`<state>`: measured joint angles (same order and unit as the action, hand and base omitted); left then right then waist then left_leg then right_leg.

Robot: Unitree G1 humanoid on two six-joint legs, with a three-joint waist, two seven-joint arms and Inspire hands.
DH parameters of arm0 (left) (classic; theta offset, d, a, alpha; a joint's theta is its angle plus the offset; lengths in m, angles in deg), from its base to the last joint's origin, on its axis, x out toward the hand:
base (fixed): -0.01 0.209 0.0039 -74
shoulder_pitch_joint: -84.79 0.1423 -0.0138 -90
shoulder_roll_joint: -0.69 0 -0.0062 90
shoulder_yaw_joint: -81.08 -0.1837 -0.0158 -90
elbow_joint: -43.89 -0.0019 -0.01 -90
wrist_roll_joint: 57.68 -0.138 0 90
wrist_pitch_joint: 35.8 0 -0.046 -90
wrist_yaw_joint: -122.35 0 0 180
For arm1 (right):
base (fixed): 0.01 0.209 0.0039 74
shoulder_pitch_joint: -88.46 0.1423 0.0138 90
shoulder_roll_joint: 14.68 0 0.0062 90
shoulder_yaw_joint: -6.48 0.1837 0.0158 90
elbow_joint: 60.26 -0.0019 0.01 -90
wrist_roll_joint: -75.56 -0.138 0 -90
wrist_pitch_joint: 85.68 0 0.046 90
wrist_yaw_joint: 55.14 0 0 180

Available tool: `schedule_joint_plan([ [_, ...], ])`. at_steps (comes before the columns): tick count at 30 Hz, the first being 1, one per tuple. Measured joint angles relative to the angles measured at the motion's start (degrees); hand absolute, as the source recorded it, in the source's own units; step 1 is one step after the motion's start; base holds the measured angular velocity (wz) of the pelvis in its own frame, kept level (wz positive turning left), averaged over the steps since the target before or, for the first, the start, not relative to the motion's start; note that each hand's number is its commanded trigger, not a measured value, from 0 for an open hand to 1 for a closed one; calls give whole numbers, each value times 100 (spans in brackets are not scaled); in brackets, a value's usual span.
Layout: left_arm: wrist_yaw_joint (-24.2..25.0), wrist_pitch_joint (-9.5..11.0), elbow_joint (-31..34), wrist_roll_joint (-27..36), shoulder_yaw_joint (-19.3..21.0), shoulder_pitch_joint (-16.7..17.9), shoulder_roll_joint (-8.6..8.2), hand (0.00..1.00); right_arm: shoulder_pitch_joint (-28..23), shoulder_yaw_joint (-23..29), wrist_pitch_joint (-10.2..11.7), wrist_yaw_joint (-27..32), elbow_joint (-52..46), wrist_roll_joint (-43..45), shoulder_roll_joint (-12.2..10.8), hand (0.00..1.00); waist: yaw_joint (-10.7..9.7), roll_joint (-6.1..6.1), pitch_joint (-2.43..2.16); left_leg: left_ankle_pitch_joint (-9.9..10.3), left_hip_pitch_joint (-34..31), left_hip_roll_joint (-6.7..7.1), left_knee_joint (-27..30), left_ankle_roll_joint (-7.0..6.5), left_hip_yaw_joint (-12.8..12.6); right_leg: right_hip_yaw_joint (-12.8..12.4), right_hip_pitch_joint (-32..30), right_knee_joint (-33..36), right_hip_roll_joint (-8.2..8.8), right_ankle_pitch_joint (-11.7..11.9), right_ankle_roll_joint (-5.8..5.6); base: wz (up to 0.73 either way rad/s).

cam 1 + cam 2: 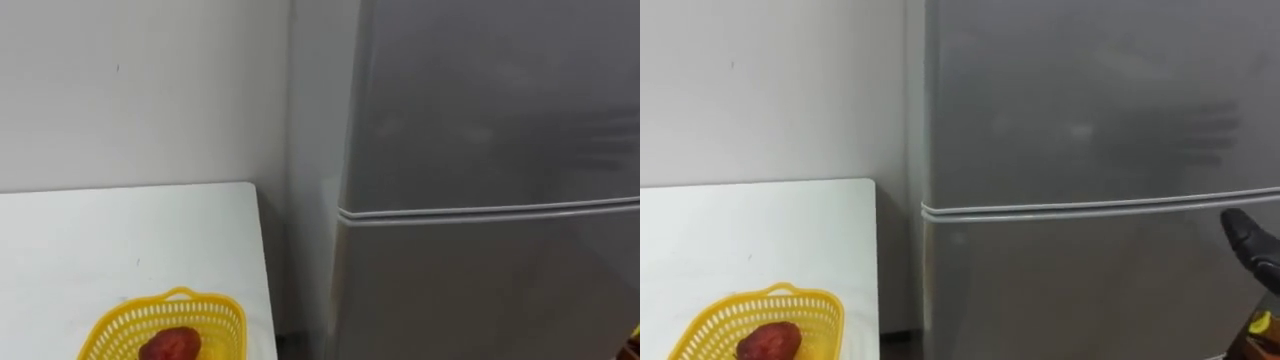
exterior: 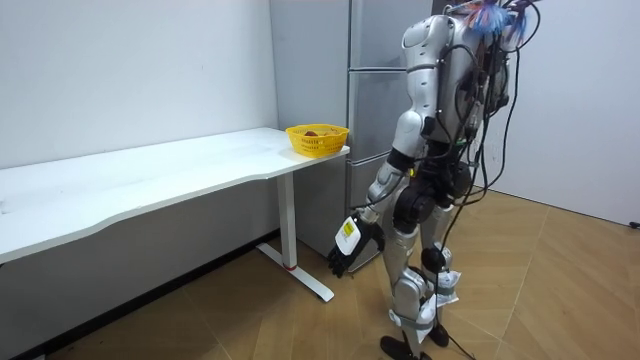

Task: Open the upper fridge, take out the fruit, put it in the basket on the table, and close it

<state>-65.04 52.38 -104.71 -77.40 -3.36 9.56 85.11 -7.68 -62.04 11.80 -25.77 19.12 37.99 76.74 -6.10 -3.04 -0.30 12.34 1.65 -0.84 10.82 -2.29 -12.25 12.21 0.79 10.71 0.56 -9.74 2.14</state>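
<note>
Robot stands upright on the wood floor (image 2: 560,290), facing the grey fridge (image 1: 480,120), at the end of the white counter (image 1: 120,230) that runs along the pale wall (image 1: 130,90). The counter is on its left side.

Fridge: three doors, one above the other. Upper door (image 1: 1090,100) shut flush. Lower doors (image 1: 1070,290) shut too. Thin pale seams run between them. Whatever sits in the upper compartment is hidden behind the shut door, so I cannot tell what is to be taken out. Neither hand holds anything that I can see.

Left hand (image 2: 345,255): hangs low beside the thigh in the room view, well below the counter's edge and apart from the fridge. Its fingers are loose and a little bent, with nothing in them.

Right hand (image 1: 1244,236): a dark tip at the right edge of the right eye view, raised in front of the middle door just under the upper seam. Cannot tell whether it touches the door. Cannot tell how its fingers are set.

Counter: a yellow lattice basket (image 1: 180,296) with a small loop handle stands at the corner nearest the fridge. One reddish, rounded piece of produce (image 1: 170,345) lies in it.
</note>
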Motion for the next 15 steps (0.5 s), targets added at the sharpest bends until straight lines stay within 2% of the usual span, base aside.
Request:
schedule_joint_plan([
  [4,-25,-105,-41,3,-29,2,-12,0,-99,-4,-8,466,519,149,-103,0,7,77,-24,-1,25,0,-10,1,-30,-73,-28,21,-10,3,-3,-6],
  [6,-100,-200,4,8,-23,39,-32,0,-108,-1,-11,731,1010,321,-193,0,18,103,-17,-1,99,0,-26,1,-29,-68,44,-8,-12,4,-5,0],
  [10,-103,-191,134,4,-32,61,-40,0,-325,-195,-11,909,1647,382,-294,0,28,105,-6,1,91,1,-68,3,-6,-25,56,-11,-10,2,-7,4],
  [15,-97,-199,136,-17,-22,121,-74,0,-551,-290,-84,918,2720,512,-628,0,46,142,-8,0,100,22,-112,0,-6,-46,15,-11,8,-24,-25,-1],
])
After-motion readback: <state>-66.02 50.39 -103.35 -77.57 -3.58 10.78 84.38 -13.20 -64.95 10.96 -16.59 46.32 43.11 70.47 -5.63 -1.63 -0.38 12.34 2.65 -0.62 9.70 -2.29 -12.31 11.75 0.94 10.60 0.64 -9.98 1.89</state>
